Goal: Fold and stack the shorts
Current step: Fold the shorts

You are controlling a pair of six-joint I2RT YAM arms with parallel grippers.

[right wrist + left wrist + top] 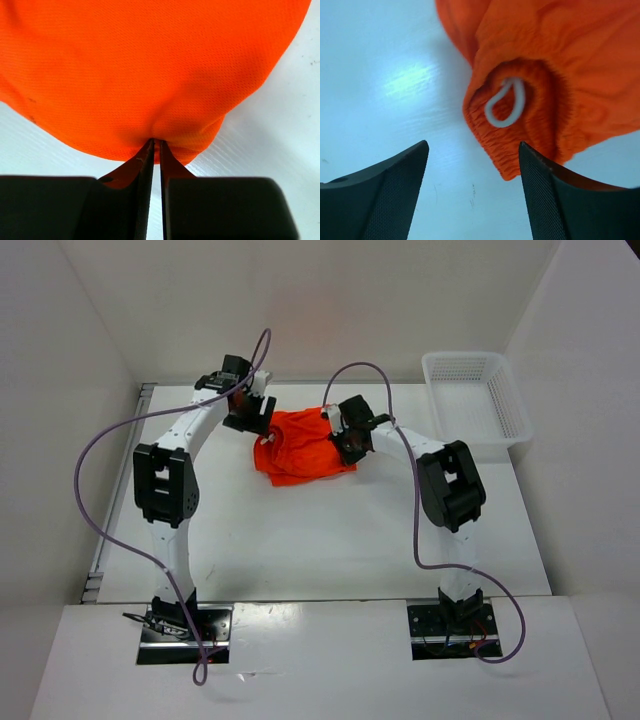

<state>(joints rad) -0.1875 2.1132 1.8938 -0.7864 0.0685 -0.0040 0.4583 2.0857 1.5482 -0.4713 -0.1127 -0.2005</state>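
- Top external view: the shorts [300, 447] lie bunched in a crumpled orange heap on the white table [300, 540], toward its far side and between the two arms.
- The left gripper [250, 420] is at the heap's left edge and the right gripper [345, 445] is at its right edge — from up here neither one's opening can be read.
- A white mesh basket [512, 390] sits at the far right corner of the table, well apart from the shorts.
- Left wrist view: the left gripper [472, 146] is spread wide with nothing between its fingers [395, 190].
- The gathered waistband [490, 135] of the shorts [570, 75] lies just ahead of the fingertips, nearer the one on the right of this view. Whether it touches that finger I cannot tell.
- A loop of white drawstring [521, 100] lies in the hollow of the waistband.
- Right wrist view: the right gripper [156, 142] is closed to a thin slit and pinches a small fold at the edge of the shorts [150, 70].
- The orange fabric puckers toward the fingertips and fills most of the view — bare table [280, 125] shows at the right and lower left.
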